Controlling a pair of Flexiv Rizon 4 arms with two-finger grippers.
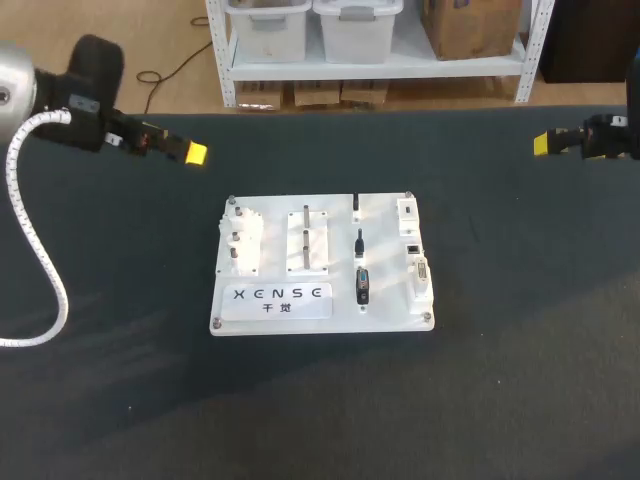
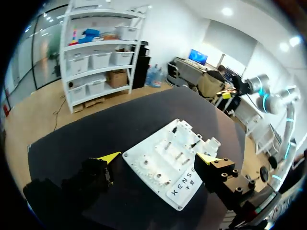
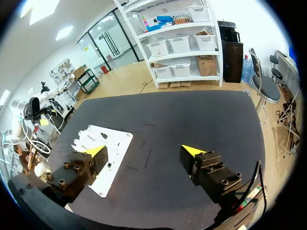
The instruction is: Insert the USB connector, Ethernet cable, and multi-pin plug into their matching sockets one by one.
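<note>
**1. Board and contents**
Board (image 1: 390,318): 1 white plate, flat at mid-table (image 1: 520,330).
- Plugs: 3, in one column right of ctr. Each lies on the plate and none is in a socket.
- Multi-pin plug (image 1: 362,285): the largest, at the near end of the column beside the label strip.
- Mid plug (image 1: 358,243) and far plug (image 1: 356,205): slim and black. Too small to tell which is USB and which Ethernet.
- Sockets: 3, in a column along the right edge: far socket (image 1: 408,210), mid socket (image 1: 412,248), near socket (image 1: 421,272).
- Left half: white fixtures (image 1: 243,243) with upright metal pegs.

**2. Arms (qty 2)**
- L gripper (image 1: 195,153): enters from the far-left corner and hangs over bare table, well apart from the board's far-left corner. Fingertips (image 2: 109,157) stand wide apart w/ nothing between them. Board lies ahead of the gripper.
- R gripper (image 1: 541,144): over the far-right table, well apart from the board. Fingertips (image 3: 192,150) stand wide apart w/ nothing held. Board lies ahead, off to one finger's side.
</note>
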